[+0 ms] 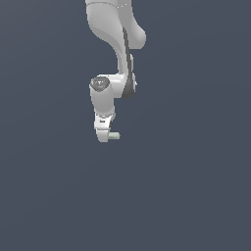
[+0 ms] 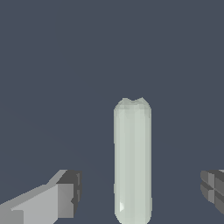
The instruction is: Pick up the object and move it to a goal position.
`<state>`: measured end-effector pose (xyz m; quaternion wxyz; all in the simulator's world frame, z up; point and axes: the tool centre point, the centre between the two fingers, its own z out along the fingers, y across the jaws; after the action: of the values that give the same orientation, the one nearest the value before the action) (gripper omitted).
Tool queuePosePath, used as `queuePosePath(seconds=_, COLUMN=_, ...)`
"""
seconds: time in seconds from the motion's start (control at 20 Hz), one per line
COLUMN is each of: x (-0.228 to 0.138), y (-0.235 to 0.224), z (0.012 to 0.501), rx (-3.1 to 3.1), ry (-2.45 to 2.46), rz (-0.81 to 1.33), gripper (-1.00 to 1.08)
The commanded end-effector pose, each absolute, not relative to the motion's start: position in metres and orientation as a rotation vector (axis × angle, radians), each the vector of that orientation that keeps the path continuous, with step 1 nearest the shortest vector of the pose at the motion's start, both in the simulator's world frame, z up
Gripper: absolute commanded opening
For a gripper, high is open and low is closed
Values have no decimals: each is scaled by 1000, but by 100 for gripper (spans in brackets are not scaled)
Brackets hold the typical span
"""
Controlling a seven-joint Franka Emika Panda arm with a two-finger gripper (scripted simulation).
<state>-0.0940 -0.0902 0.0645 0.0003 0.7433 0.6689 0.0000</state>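
In the wrist view, nearest the camera, 2 fingers show at the lower corners of the frame: one pale finger with a dark pad (image 2: 65, 199) at lower left, and the dark ridged tip of the other at the lower right edge. They stand wide apart, with a clear gap of plain background on each side of the object (image 2: 132, 159), so the claw is spread and neither pad touches it. The object is a pale grey-green bar with rounded ends, standing lengthwise in the lower middle of the frame, somewhat nearer the left-hand finger than the right-hand one.

In the exterior view the white arm (image 1: 115, 44) comes down from the top centre of the frame, bends at a rounded joint a little above mid-height, and ends in the gripper (image 1: 104, 135) just left of centre. The object (image 1: 114, 136) appears as a tiny pale stub poking out at the gripper's lower end, toward the exterior view's right. Whether it rests on a surface cannot be told. Behind everything lies a flat dark blue-grey ground (image 1: 196, 186) filling the frame.
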Motion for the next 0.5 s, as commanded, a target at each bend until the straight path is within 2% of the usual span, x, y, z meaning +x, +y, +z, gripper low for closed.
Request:
queuePosePath(seconds=0.0, x=-94, y=-90, z=58, rx=2334, ry=2103, rz=-1, gripper=100)
queuePosePath(seconds=0.45, x=-95, y=-90, z=22, rx=2331, ry=2107, rz=-1, gripper=100)
